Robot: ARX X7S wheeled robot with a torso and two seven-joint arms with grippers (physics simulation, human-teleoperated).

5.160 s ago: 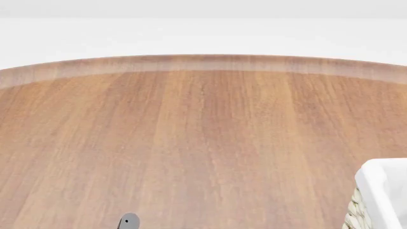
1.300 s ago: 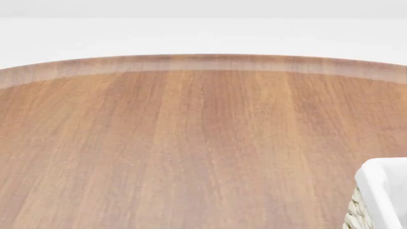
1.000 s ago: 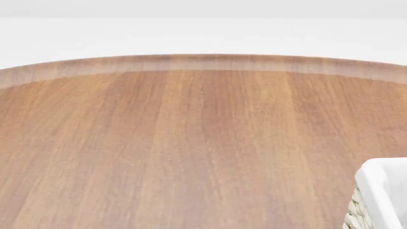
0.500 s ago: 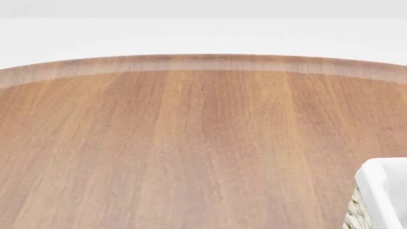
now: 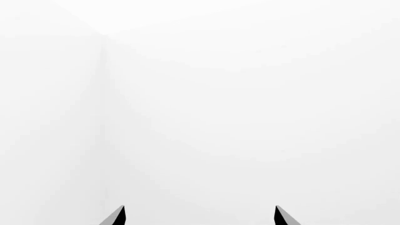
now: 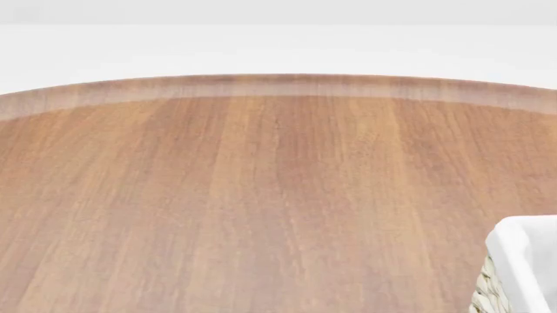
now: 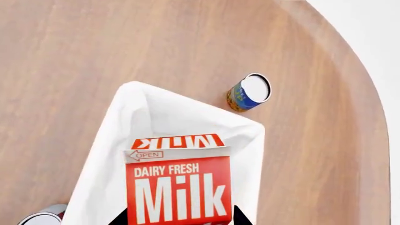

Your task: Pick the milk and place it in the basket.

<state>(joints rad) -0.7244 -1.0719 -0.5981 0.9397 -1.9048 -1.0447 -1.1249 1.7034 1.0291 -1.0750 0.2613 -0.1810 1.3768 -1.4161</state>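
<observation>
While the head view shows only the table point(image 6: 261, 195) and a corner of the basket point(image 6: 522, 261), the right wrist view looks down on the milk point(image 7: 178, 187) held over the basket's white liner. The right gripper point(image 7: 180, 220) appears to clamp the carton, though only its dark fingertips show at either side. A can point(image 7: 250, 91) stands on the table just beside the basket. The left gripper point(image 5: 198, 216) is spread wide, holding nothing, facing blank white.

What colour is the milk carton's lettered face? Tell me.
Red with white lettering on the milk, clearest in the right wrist view.
</observation>
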